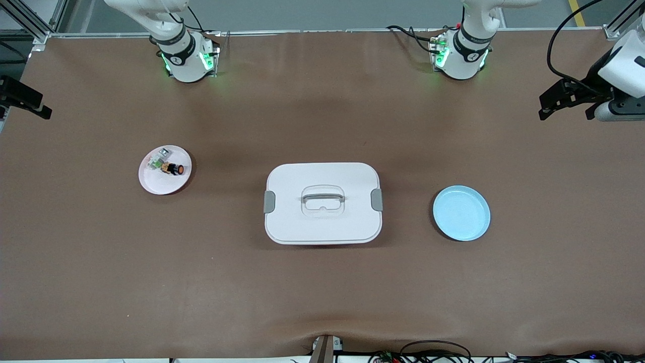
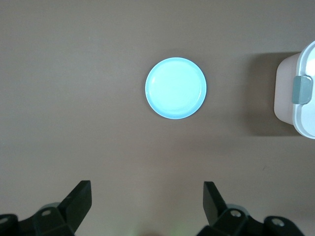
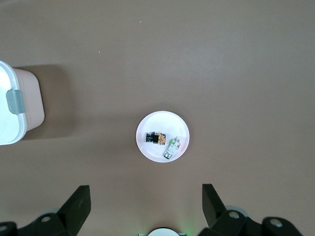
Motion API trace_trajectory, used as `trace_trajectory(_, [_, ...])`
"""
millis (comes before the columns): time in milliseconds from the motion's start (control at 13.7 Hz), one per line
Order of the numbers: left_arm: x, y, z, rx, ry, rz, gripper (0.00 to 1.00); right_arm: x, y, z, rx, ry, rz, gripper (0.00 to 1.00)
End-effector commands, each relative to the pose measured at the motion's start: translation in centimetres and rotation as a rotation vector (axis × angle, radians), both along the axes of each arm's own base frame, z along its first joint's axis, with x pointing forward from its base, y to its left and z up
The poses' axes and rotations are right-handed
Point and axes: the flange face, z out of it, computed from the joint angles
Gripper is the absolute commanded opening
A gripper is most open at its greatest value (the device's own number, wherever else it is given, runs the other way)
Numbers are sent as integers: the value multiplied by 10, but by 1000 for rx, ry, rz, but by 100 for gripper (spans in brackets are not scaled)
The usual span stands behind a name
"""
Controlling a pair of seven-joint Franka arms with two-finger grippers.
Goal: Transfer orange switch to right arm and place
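The orange switch (image 1: 174, 169) lies on its side on a small pink plate (image 1: 157, 184) toward the right arm's end of the table, next to a grey-white and green small part (image 1: 157, 162). The right wrist view shows the switch (image 3: 156, 138) on the pink plate (image 3: 158, 123) from high above. My right gripper (image 3: 146, 206) is open and empty, high up; in the front view it (image 1: 25, 98) shows at that end's edge. My left gripper (image 2: 147, 206) is open and empty, up over the left arm's end (image 1: 565, 107).
A white lidded box (image 1: 322, 202) with grey clips and a handle stands mid-table. An empty light blue plate (image 1: 461, 214) lies toward the left arm's end; it also shows in the left wrist view (image 2: 175, 88), beside the box (image 2: 301, 113). The right wrist view shows the box's corner (image 3: 15, 118).
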Motion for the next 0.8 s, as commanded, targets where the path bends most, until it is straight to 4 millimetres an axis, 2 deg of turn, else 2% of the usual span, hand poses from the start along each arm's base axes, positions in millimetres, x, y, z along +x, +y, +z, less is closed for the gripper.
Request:
trace_trajectory(0, [-12,4,2,-9,-24,-5,100,2,6,3,2,-8,-2,100])
trace_trajectory(365, [-3,5,3,-11,-30,-5,100,8,5,6,-2,-55,-5,100])
trace_trajectory(730, [6,5,-1,-11,-22,-4,100,13,5,-2,-4,-74,-6,100])
